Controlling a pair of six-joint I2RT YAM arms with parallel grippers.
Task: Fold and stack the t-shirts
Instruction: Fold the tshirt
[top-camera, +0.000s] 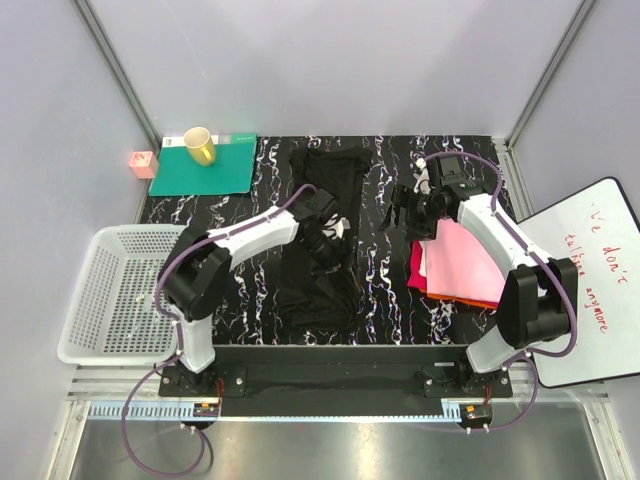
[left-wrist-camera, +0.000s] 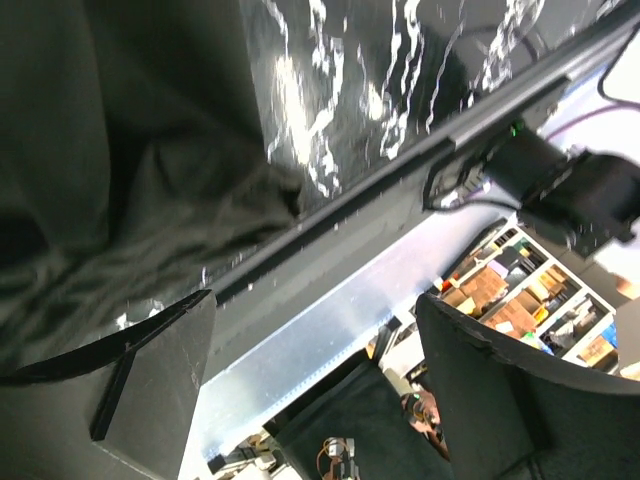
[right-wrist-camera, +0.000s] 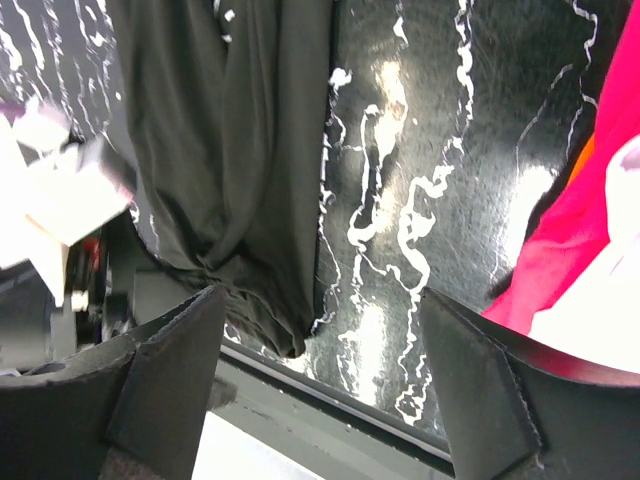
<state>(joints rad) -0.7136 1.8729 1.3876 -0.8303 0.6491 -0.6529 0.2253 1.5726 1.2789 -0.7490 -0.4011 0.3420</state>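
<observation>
Nearest you on the left, the white basket (top-camera: 110, 295) sits off the table's (top-camera: 385, 300) left edge. Only its own mesh floor shows inside.

The black t-shirt (top-camera: 320, 290) lies bunched in a long strip down the middle. Its near end lies just short of the near rail, as both wrist views show.

Your left gripper (top-camera: 325, 240) hangs over the middle of that strip with its fingers spread apart and nothing between them. The left arm fills the room between basket and shirt.

To the right, a band of bare marbled surface separates the shirt from the folded stack. The pink t-shirt (top-camera: 462, 258) is on top, with the red t-shirt (top-camera: 414, 268) and the orange t-shirt (top-camera: 452, 297) edging out beneath.

Your right gripper (top-camera: 405, 215) sits above the stack's far left corner, its fingers also apart and holding nothing.

A whiteboard (top-camera: 590, 280) leans off the right edge, close to your right elbow.

At the far left a yellow cup (top-camera: 200, 147) stands on the green mat (top-camera: 215, 170). You cannot tell what is in it. A pink box (top-camera: 143, 163) sits beside the mat, by the wall.
</observation>
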